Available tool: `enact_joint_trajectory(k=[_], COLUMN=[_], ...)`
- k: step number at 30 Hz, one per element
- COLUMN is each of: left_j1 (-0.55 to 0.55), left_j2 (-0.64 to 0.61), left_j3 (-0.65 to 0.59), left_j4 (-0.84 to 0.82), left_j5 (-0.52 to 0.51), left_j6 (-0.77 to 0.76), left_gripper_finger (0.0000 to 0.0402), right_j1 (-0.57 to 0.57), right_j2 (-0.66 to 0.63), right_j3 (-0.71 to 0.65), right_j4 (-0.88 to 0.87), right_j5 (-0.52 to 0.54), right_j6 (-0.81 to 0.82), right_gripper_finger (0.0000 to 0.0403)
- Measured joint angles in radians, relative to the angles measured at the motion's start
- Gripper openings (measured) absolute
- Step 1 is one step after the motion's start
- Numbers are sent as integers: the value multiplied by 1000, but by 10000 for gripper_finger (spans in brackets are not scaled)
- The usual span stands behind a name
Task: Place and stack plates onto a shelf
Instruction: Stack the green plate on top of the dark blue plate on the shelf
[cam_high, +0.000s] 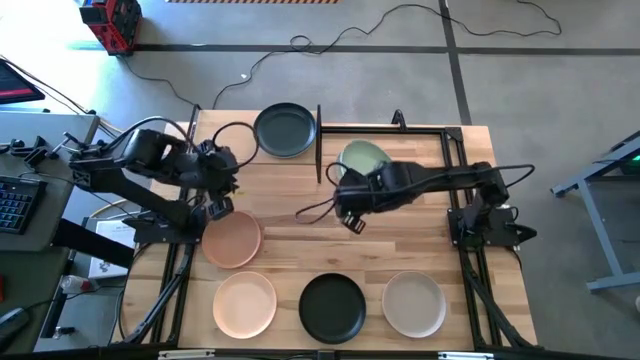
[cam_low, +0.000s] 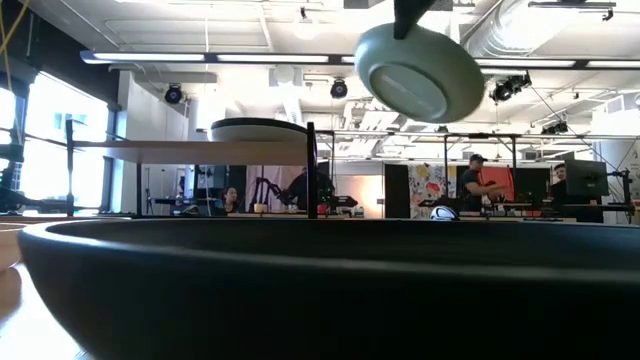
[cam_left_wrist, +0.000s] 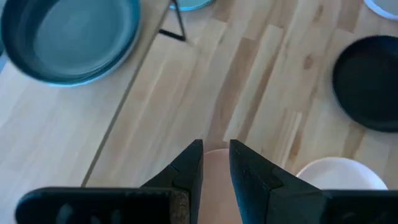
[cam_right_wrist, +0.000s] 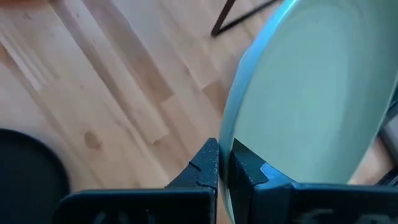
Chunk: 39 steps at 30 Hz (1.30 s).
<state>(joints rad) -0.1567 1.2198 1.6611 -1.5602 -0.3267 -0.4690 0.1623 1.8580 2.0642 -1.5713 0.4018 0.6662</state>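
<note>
Right tool (cam_right_wrist: 222, 163) is clamped on the rim of a pale green plate (cam_high: 362, 157), round, shallow, matte, lifted near the bench's far edge. Left tool (cam_left_wrist: 216, 163), fingers slightly apart, hovers above the peach-pink plate (cam_high: 232, 241) by the left edge.

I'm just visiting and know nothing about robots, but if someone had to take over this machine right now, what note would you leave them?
Right gripper: shut on the rim of a round pale green plate, held in the air beside the small light-wood shelf.
Left gripper: fingers slightly apart high above a round peach-pink plate on the planked wooden tabletop; it holds nothing.
Done: one dark blue-grey plate sits on the shelf.
Left: the green and peach-pink plates, plus a pale peach plate, a black plate and a beige plate lined up along the table's near edge.
</note>
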Motion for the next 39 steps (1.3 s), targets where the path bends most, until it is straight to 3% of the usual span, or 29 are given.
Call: enact_joint_trajectory(k=[13,22,31,39], left_j1=[262,420,516,560], left_j2=[63,125,204,254], left_j3=[0,0,0,0], left_j4=[19,155,289,326], left_j5=[-48,21,114,115], left_j6=[-214,-291,-298,-297], left_gripper_finger=[103,97,96,96], right_j1=[-87,-107,-131,-151], right_j2=[0,0,0,0], right_j3=[51,50,49,49], right_j4=[0,33,91,93], right_j5=[9,15,15,6], right_j6=[-639,-1048,-1278,-1399], right_gripper_finger=[0,0,0,0])
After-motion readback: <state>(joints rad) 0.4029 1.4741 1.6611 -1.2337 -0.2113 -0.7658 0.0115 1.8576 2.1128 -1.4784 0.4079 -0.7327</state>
